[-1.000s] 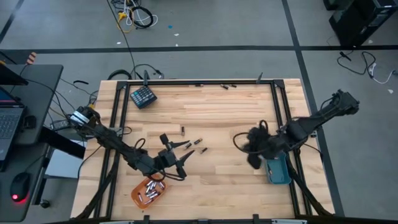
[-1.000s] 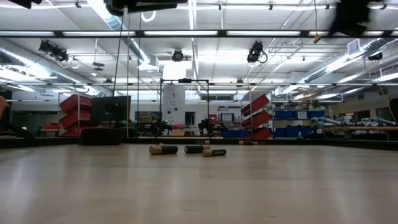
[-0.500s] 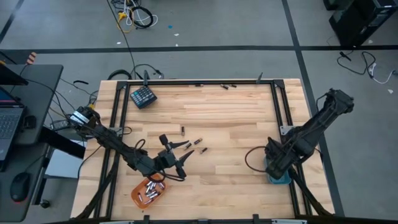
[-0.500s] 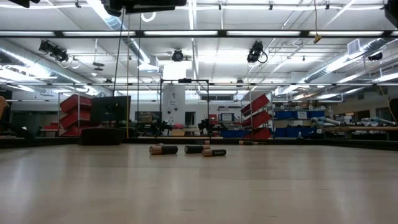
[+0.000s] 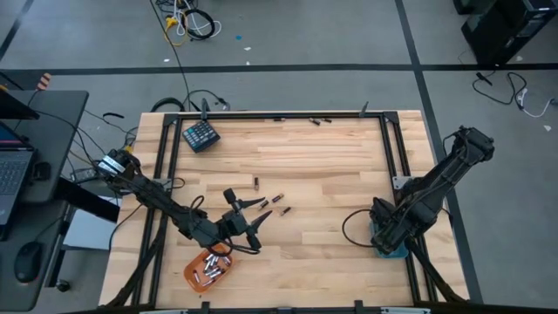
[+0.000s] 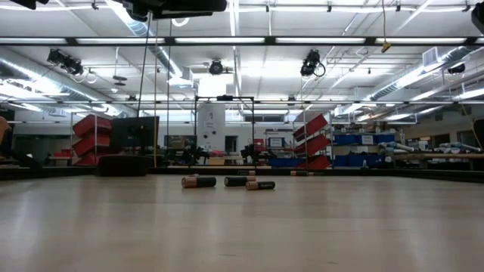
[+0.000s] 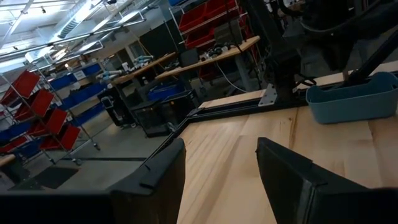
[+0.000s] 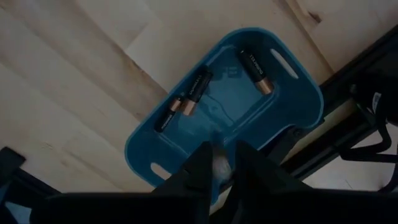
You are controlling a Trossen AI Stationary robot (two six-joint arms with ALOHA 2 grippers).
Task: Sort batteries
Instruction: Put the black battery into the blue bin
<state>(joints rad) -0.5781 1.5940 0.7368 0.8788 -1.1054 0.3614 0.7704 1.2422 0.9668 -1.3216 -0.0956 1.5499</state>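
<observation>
Three batteries [image 8: 198, 87] are already lying in the blue tray [image 8: 308, 93], which is sitting at the right edge of the surface [image 5: 323, 174]. The right end effector [image 8: 219, 157] is hanging directly above that tray. Its fingers [image 8: 198, 163] are standing close together on a pale-ended cell [image 8: 217, 165], seen end-on. This appears to be the release step.

To perform the release well:

1. Keep the right end effector centred over the tray floor, not over the rim or the handle slots.
2. Part the fingers only while the cell is hanging low. A cylinder dropped from height is likely to bounce or roll.
3. Aim for the bare floor beside the three cells, so the new one is not landing across them.
4. Lift straight up, clear of the tray wall, before travelling.

The left end effector [image 5: 251, 218] is waiting with its fingers spread wide and nothing between them. It is hovering between the orange tray [image 5: 193, 272], which is holding several cells, and the loose batteries [image 5: 277, 204] near the middle of the surface. A few more cells [image 5: 321, 120] are lying at the far edge. A dark teal keypad block [image 5: 200, 135] is sitting at the far left and is not part of the sort.
</observation>
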